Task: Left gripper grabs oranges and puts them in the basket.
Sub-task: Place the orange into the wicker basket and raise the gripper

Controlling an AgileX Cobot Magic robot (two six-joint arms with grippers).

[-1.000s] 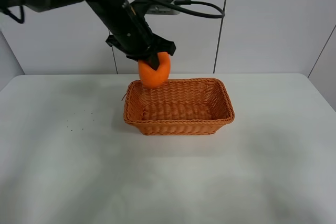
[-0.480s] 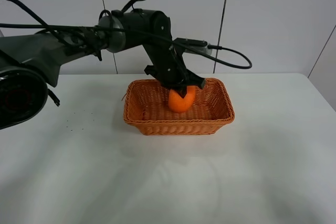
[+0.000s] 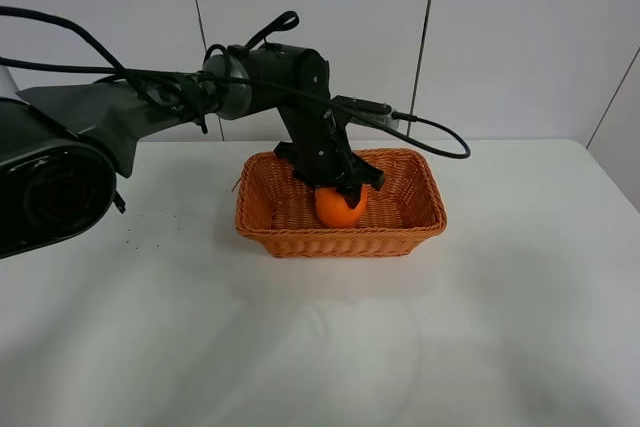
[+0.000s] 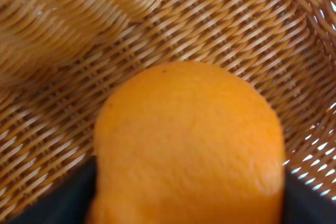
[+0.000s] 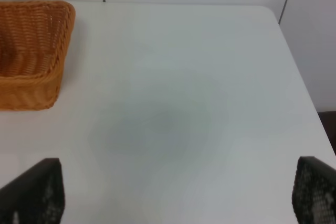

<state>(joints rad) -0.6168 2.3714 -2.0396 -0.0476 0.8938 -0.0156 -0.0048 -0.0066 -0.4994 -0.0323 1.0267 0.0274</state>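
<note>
The orange (image 3: pixel 339 209) sits low inside the wicker basket (image 3: pixel 340 243), near its middle, at or just above the woven floor. My left gripper (image 3: pixel 340 190) reaches down into the basket from the back left and is shut on the orange. In the left wrist view the orange (image 4: pixel 189 145) fills the picture, with a black finger (image 4: pixel 50 200) on each side of it and the basket weave (image 4: pixel 79 51) close behind. My right gripper (image 5: pixel 173 192) is open and empty above the bare table, to the right of the basket (image 5: pixel 31 51).
The basket stands at the middle back of a white table (image 3: pixel 320 347). A black cable (image 3: pixel 430 137) trails from the left arm over the basket's back rim. A white panelled wall stands behind.
The left gripper carried the orange from above the basket's back-left rim over to its middle and lowered it down inside.
</note>
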